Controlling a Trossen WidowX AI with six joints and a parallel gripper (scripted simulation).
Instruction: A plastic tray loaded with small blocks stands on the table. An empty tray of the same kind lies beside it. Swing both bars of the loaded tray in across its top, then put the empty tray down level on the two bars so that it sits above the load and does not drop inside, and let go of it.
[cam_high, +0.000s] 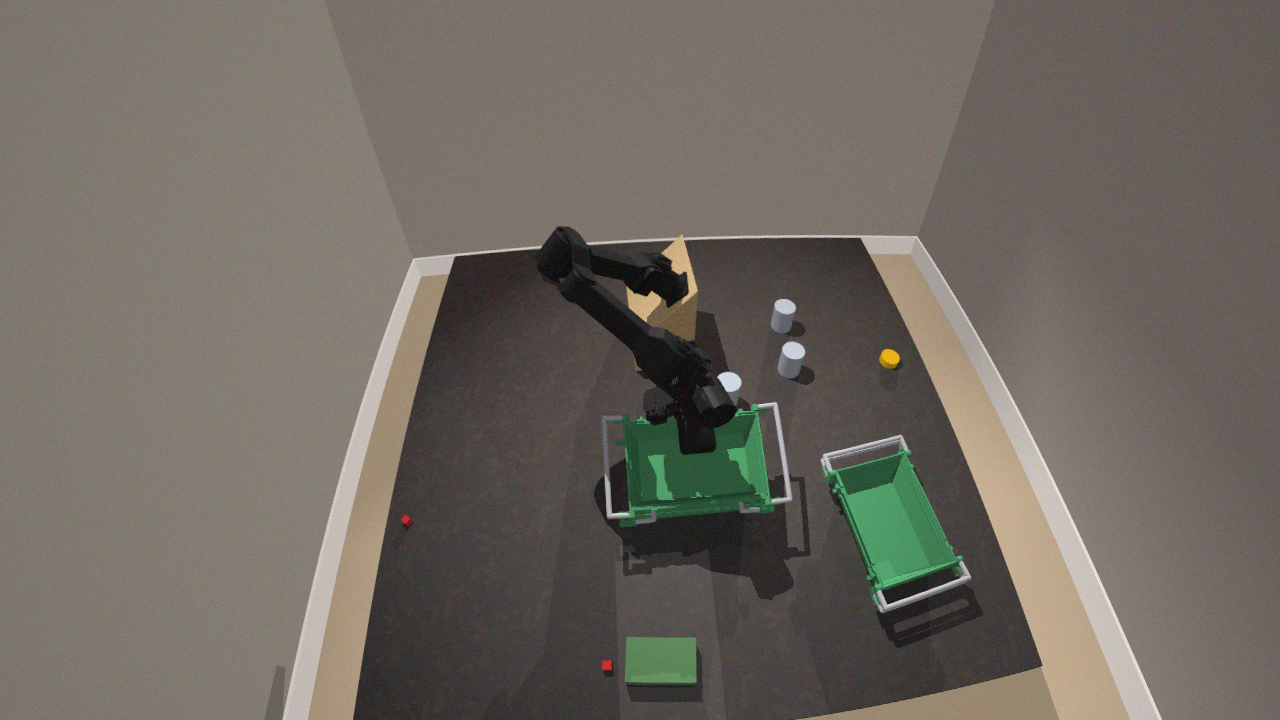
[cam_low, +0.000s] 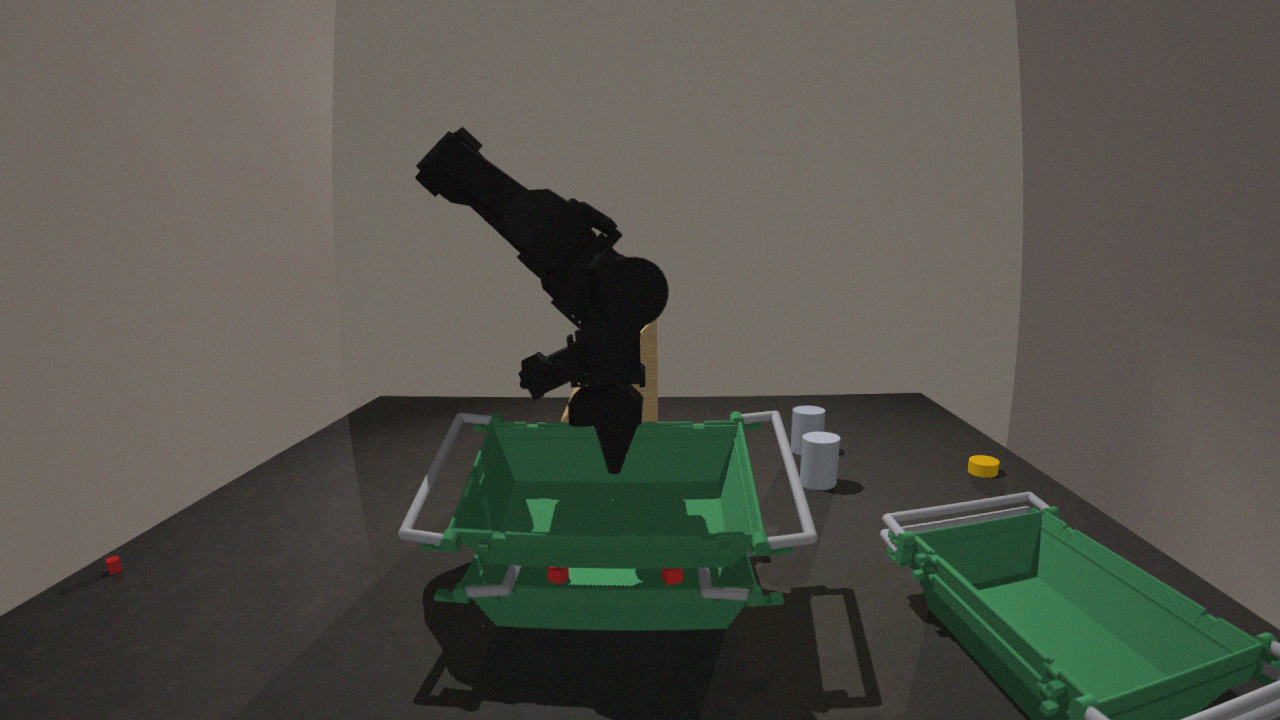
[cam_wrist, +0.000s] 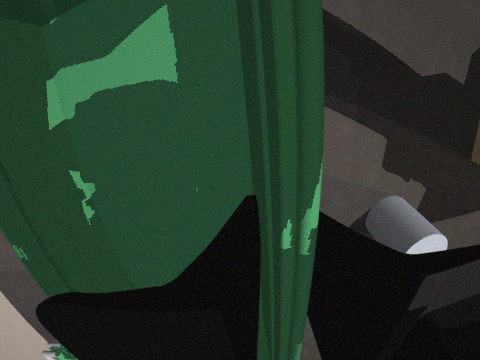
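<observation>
My gripper (cam_high: 697, 443) (cam_low: 614, 465) (cam_wrist: 266, 203) is shut on the back wall of the empty green tray (cam_high: 662, 479) (cam_low: 617, 501) (cam_wrist: 175, 150), one finger inside it. This tray is right above the loaded tray (cam_low: 617, 608) and looks about level side to side. Its own wire bars (cam_low: 431, 476) (cam_low: 794, 474) stick out past its ends. The loaded tray's left bar (cam_low: 489, 591) and right bar (cam_low: 723, 592) are swung in. Two red blocks (cam_low: 557, 574) (cam_low: 672, 575) show in the gap between the trays. Whether the upper tray touches the bars cannot be told.
Another green tray (cam_high: 895, 523) (cam_low: 1056, 617) stands to the right, bars at its ends. Grey cylinders (cam_high: 783, 316) (cam_high: 791, 360) (cam_high: 729, 386) and a wooden piece (cam_high: 684, 317) stand behind. A yellow disc (cam_high: 888, 359), green block (cam_high: 660, 660) and loose red cubes (cam_high: 406, 520) (cam_high: 606, 665) lie around.
</observation>
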